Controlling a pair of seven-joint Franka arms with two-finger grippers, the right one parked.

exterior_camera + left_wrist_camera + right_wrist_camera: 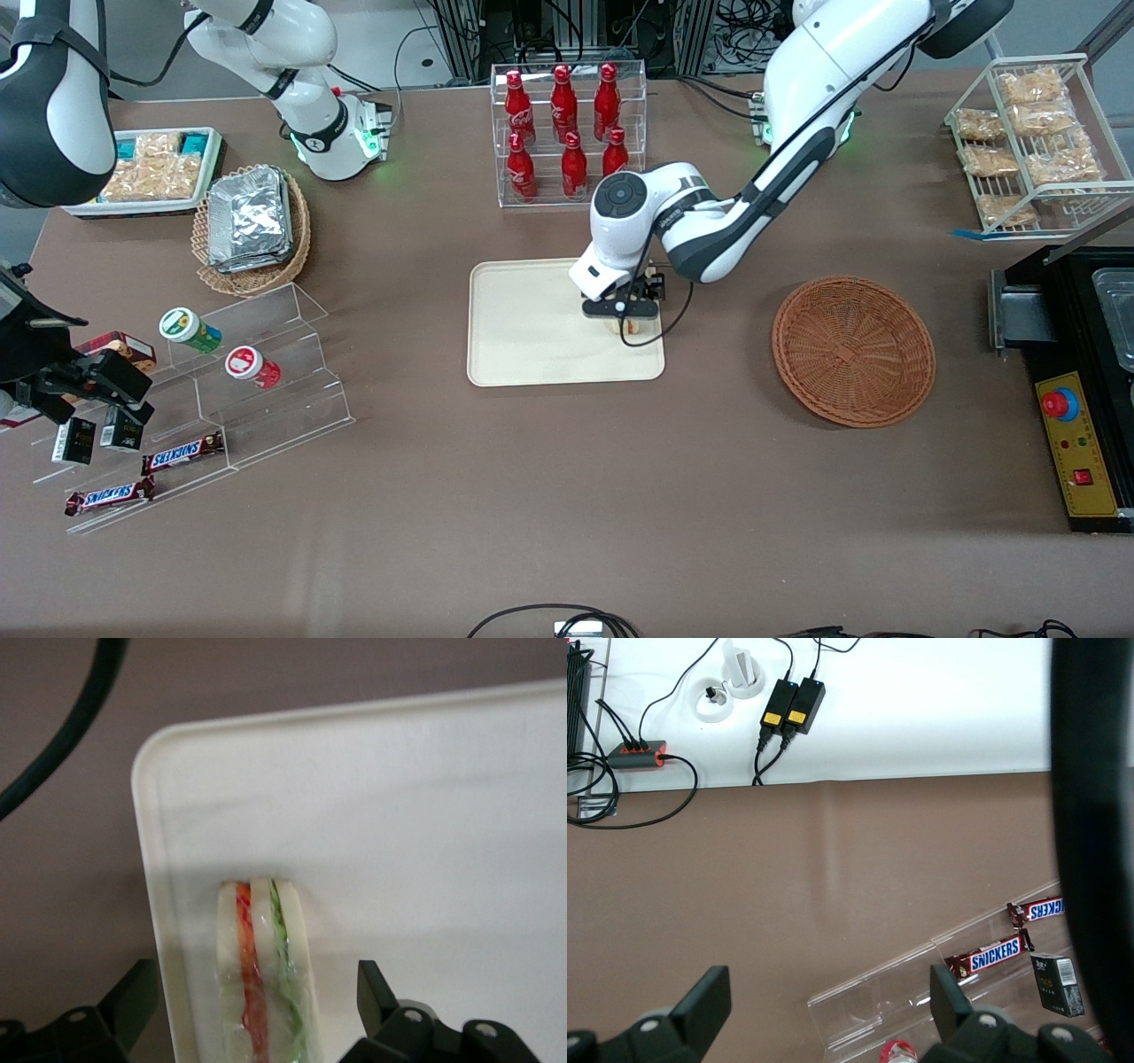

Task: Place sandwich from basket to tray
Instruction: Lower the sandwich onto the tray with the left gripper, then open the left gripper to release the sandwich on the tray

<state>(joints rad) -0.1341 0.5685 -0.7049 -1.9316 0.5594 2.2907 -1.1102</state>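
The tool [621, 321] hangs low over the tray [523, 328], near the tray's edge that faces the basket [853, 350]. Its fingers [376, 988] stand wide, one on each side of the sandwich [264, 979] and clear of it. The sandwich rests on the tray on its narrow edge, filling stripes showing, close to the rim, so the drop-off looks done. The basket sits bare toward the working arm's end of the tabletop [567, 496].

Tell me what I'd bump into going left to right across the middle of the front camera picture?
Clear plastic steps → cream tray → gripper open around the sandwich on the tray's edge → empty reddish-brown basket → black control box.
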